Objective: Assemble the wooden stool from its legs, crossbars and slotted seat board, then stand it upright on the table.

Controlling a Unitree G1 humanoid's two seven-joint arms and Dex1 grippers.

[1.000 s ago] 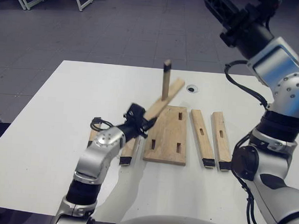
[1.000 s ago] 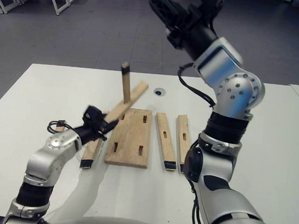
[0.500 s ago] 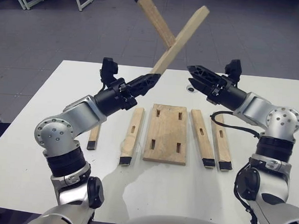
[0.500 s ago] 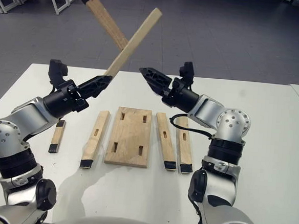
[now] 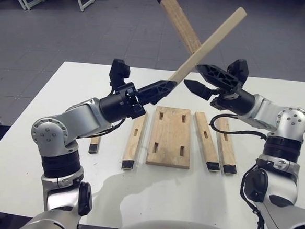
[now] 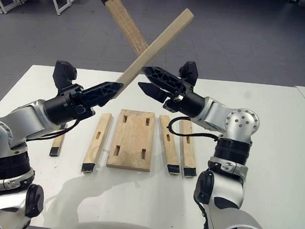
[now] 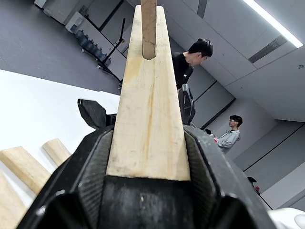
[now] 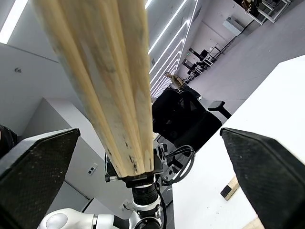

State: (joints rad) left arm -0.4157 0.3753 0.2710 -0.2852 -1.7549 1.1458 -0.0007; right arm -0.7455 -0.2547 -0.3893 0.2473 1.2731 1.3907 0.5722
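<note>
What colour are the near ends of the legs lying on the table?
Black caps on pale wood legs; clearest in the left eye view.

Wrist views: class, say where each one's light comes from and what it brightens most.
Left wrist view: one ceiling light strip overhead; the white table glares beside the held wooden piece. Right wrist view: several ceiling strips behind that piece; table equally bright.
</note>
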